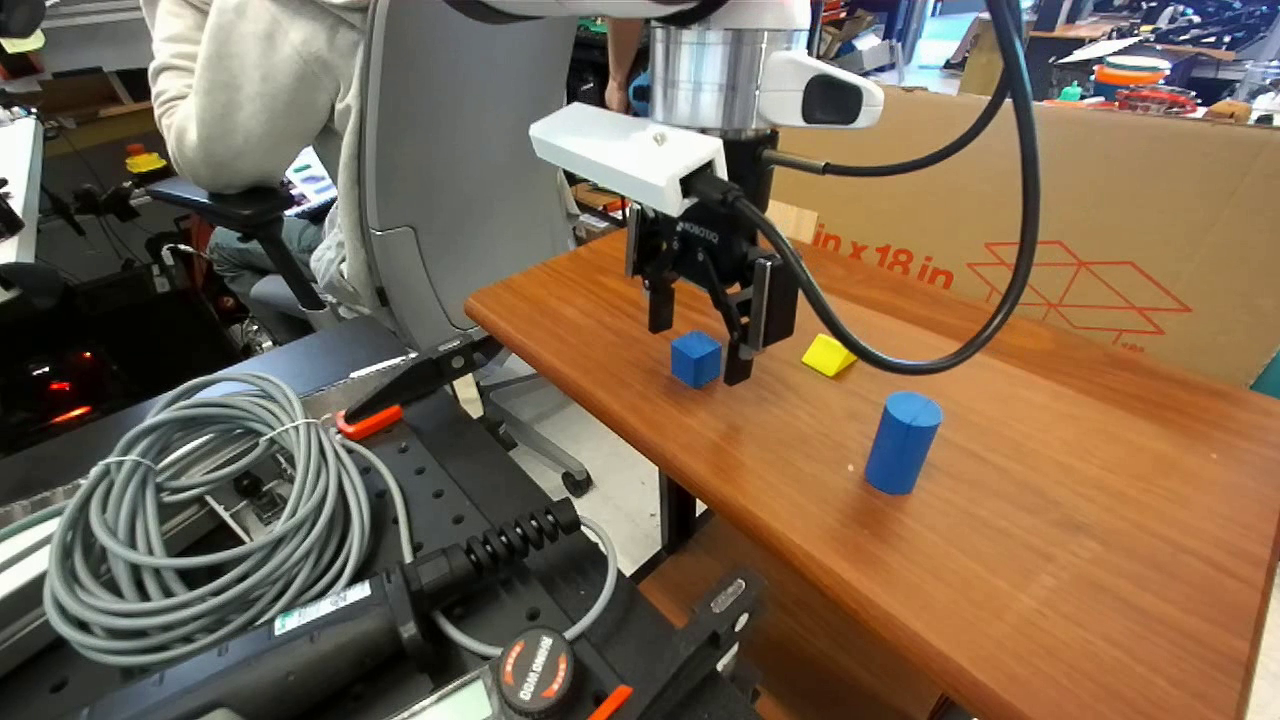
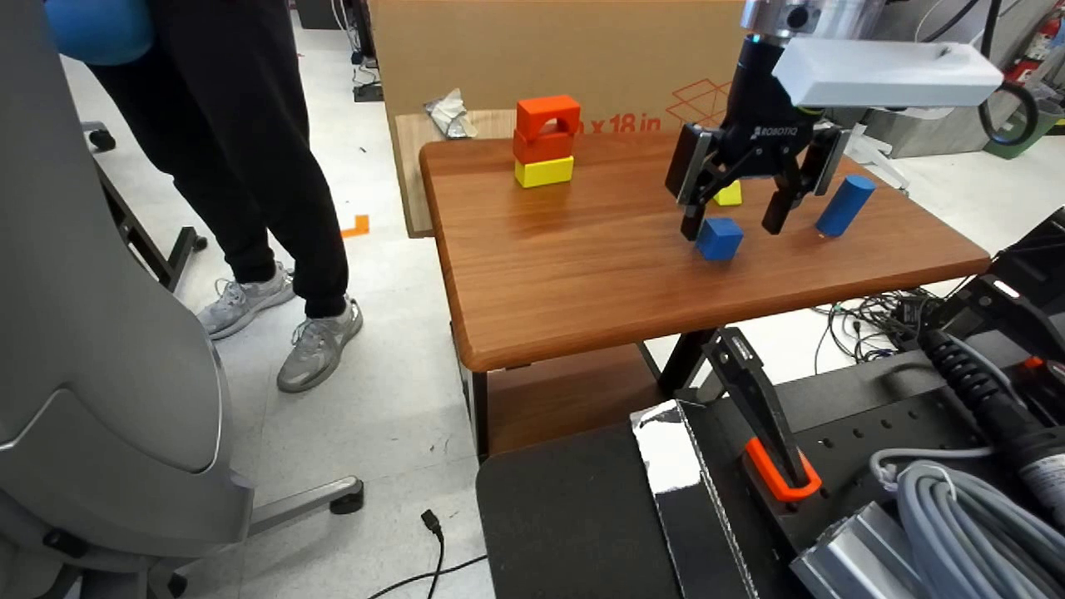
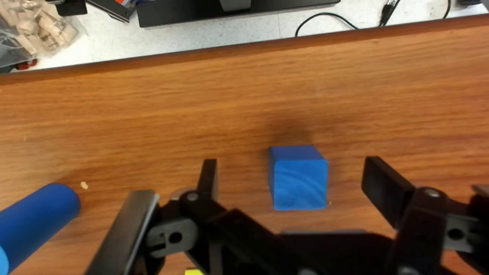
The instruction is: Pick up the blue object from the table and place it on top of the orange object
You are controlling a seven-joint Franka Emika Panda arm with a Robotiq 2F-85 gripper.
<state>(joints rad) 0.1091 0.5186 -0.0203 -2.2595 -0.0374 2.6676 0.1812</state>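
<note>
Fingers [image 3: 386,189] (two) near one blue cube [image 3: 300,183]

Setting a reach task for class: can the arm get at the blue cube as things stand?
Likely yes: the tool is open and, in the wrist view, the blue cube shows between its spread jaws, with nothing visible covering or blocking it.

Both exterior views are brightly lit, with glare on a shiny strip [image 2: 666,453] and the metal collar [image 1: 712,80]. The wrist view shows a soft, diffuse shadow on the table [image 3: 114,126] beside the blue cube [image 3: 300,185], while the fingers [image 3: 387,191] are slightly out of focus.
</note>
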